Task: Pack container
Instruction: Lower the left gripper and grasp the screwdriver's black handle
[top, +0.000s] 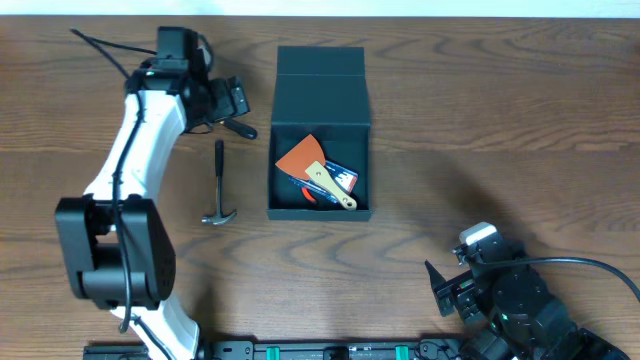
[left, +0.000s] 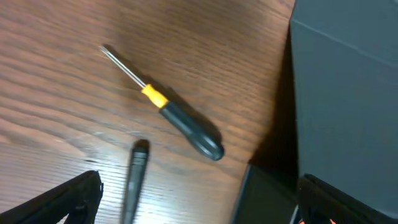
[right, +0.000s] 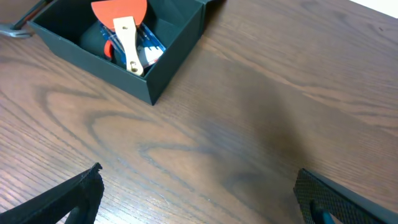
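The dark teal-black container (top: 322, 95) stands open mid-table, its flap lid folded back. Inside lie an orange scraper with a wooden handle (top: 318, 165), a blue packet and a red item. A screwdriver (left: 180, 121) with a black handle and yellow collar lies just left of the container; its handle shows in the overhead view (top: 241, 129). A hammer (top: 219, 186) lies further forward on the left. My left gripper (top: 240, 102) is open and empty above the screwdriver (left: 199, 208). My right gripper (top: 448, 290) is open and empty near the front right (right: 199, 199).
The container's near corner (right: 168, 71) and the scraper (right: 124, 22) show in the right wrist view. The container's lid fills the right of the left wrist view, with the hammer's handle tip (left: 135, 177) below the screwdriver.
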